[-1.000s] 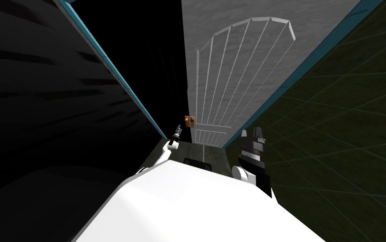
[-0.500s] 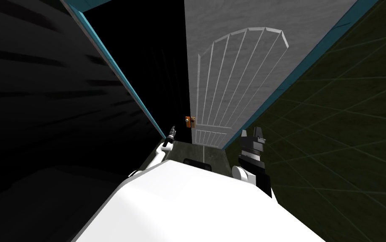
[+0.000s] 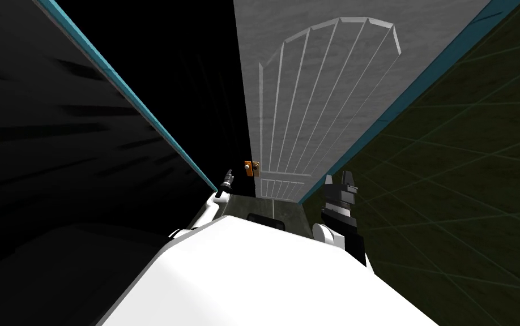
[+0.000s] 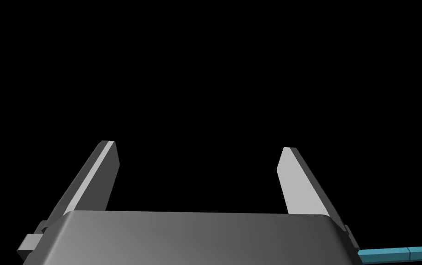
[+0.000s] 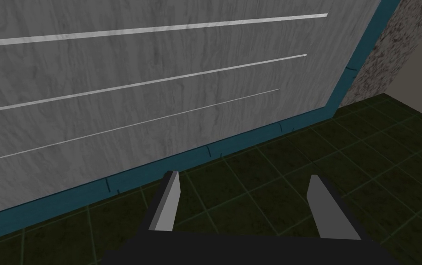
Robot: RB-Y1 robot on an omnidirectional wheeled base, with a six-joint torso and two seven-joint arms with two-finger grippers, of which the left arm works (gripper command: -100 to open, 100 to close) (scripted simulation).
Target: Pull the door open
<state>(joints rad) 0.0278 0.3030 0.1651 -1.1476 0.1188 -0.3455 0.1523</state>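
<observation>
While both grippers are standing open and empty, neither is touching anything.

Left gripper [image 4: 198, 146]: fingers [image 4: 293, 184] are sitting about a third of the wrist view apart with nothing between them. They are pointing into a black area [image 4: 205, 69], and a teal strip [image 4: 403, 252] is showing beside the gripper body. In the head view the left forearm [image 3: 213, 205] is reaching forward and up from the chest. Its tip is hovering near the knob [image 3: 256, 167], on the left side, apart from it.

Right gripper [image 5: 244, 175]: released, blades wide, gripping nothing. That arm is resting low at the robot's right, fingers aiming up along the door's hinge side, just in front of the teal frame [image 5: 168, 168] and a dark green tiled surface [image 5: 274, 184].

Door [image 3: 310, 85]: grey, grained, with an arched panel of raised ribs. It is shut, and its free edge is carrying an orange plate [image 3: 248, 168] with the knob. A second, black leaf, also shut, is showing between that edge and the left frame post [image 3: 140, 107]. A near-black wall [image 3: 55, 141] is flanking the left side, and a dark floor strip [image 3: 287, 205] is lying at the threshold.
</observation>
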